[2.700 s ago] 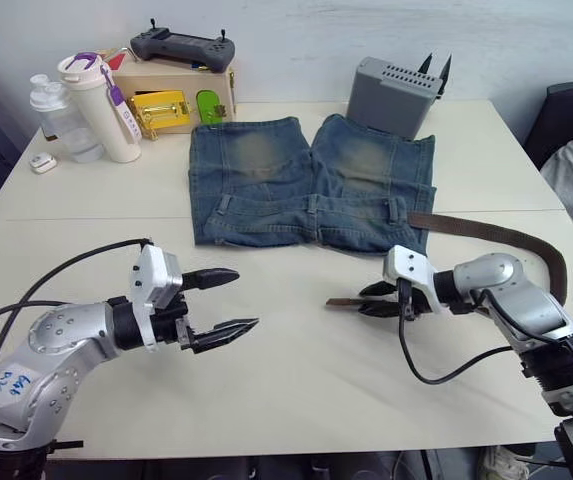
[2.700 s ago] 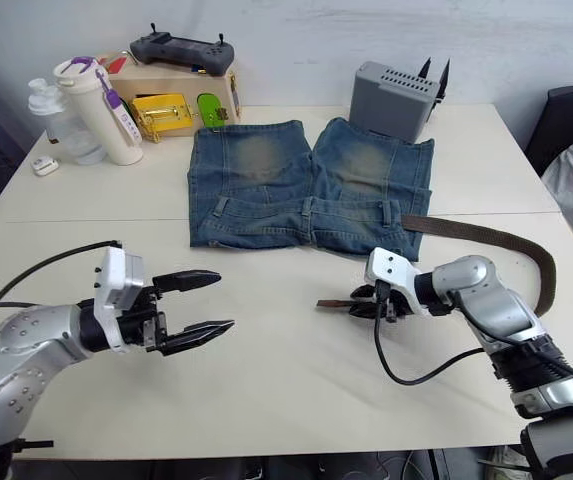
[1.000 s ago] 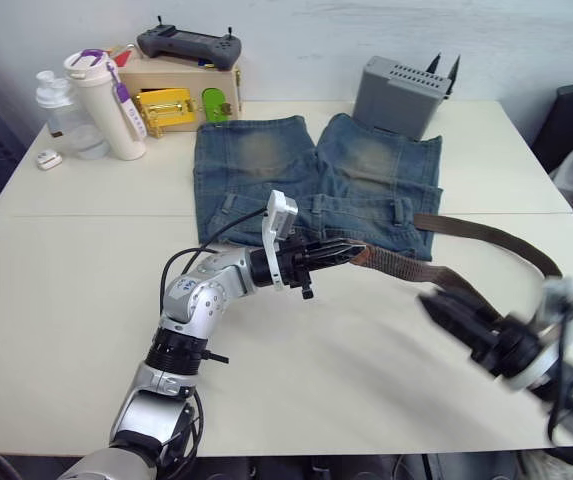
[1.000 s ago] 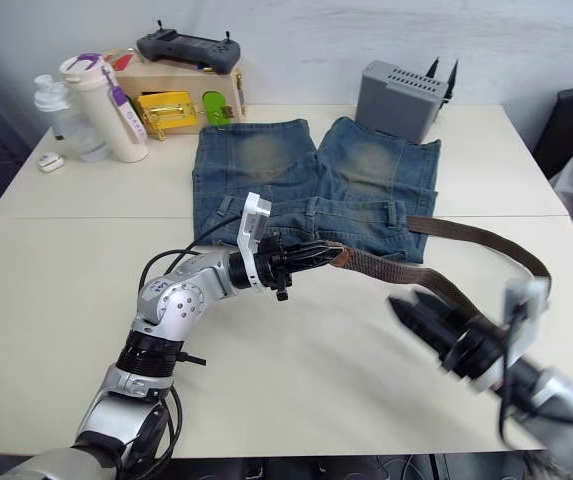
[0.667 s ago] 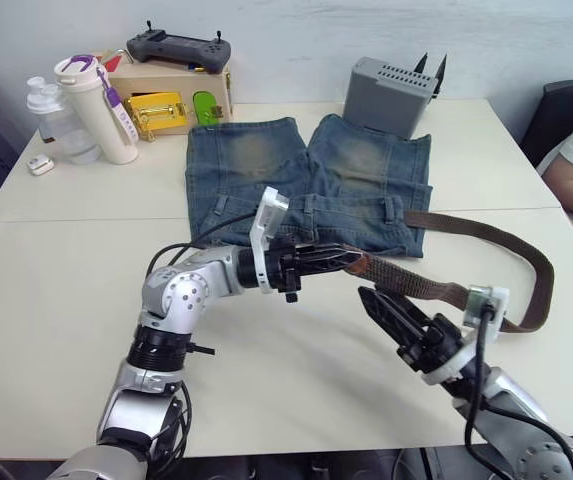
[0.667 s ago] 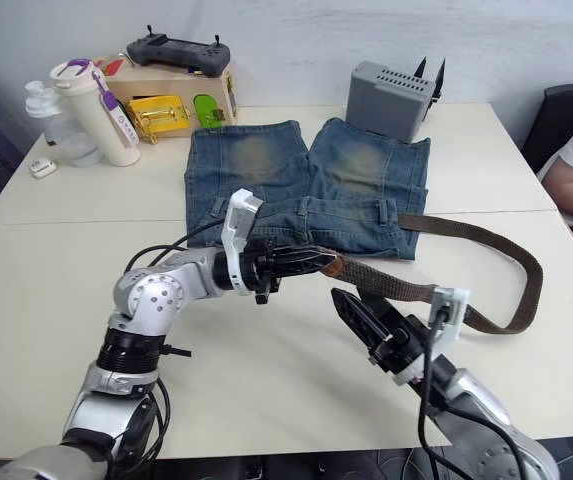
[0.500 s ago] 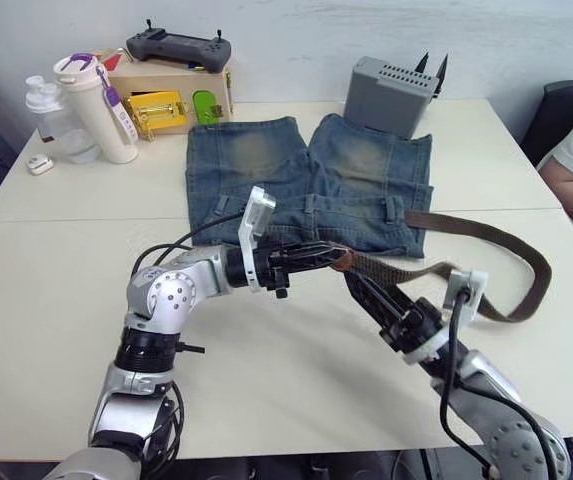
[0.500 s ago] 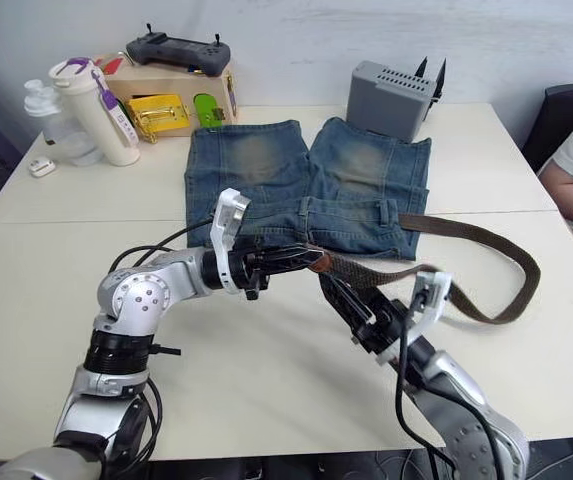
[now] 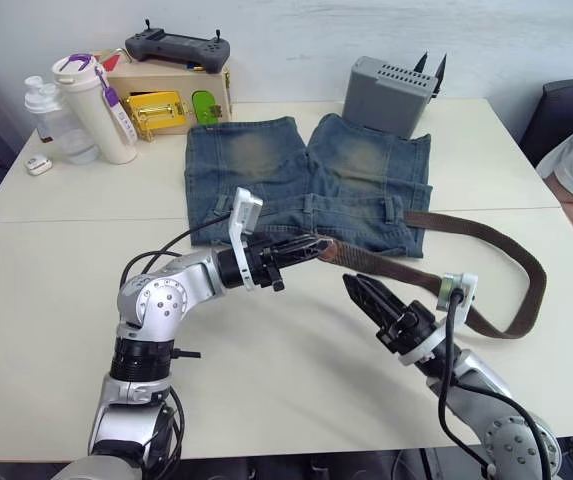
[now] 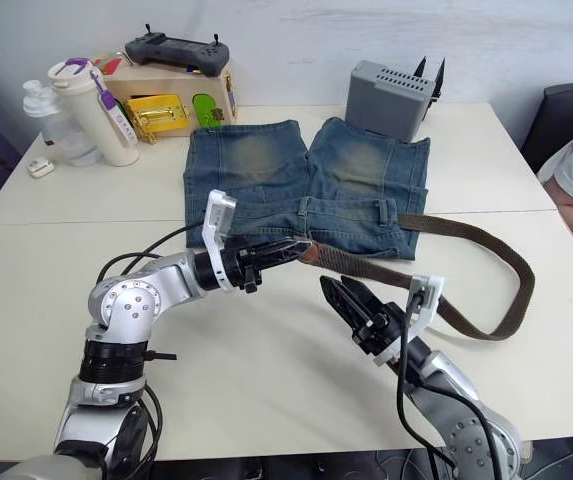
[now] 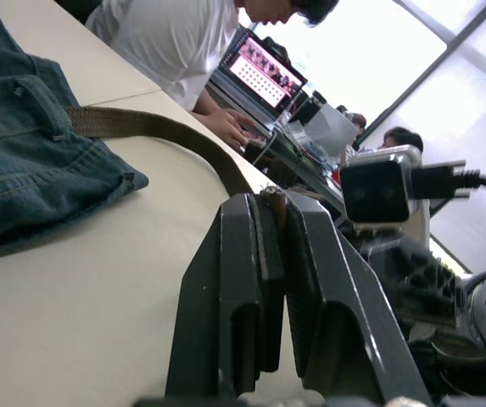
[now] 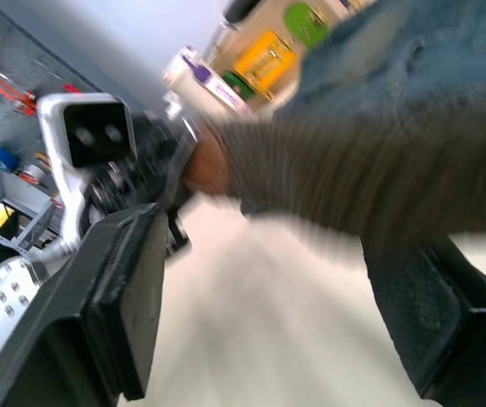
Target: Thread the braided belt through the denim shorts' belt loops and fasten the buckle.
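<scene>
Just near the shorts [image 9: 311, 180], the left gripper [image 9: 311, 245], clamped on the belt [image 9: 486, 240] tip, has drawn left; the right gripper [image 9: 364, 296], jaws apart, trails behind, so threading hasn't begun.

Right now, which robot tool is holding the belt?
The left tool, the one by the shorts. It is shut on the belt tip. The right tool is open, with nothing in it.

The left arm reaches forward and inward, elbow bent, its gripper [image 9: 309, 243] clamped on the belt [image 9: 486, 240] tip with fingers [image 11: 251, 280] pressed together. The right arm angles up from below, its gripper [image 9: 366, 295] pointing toward the left one, fingers [image 12: 120, 314] partly open near the strap without touching it.
</scene>
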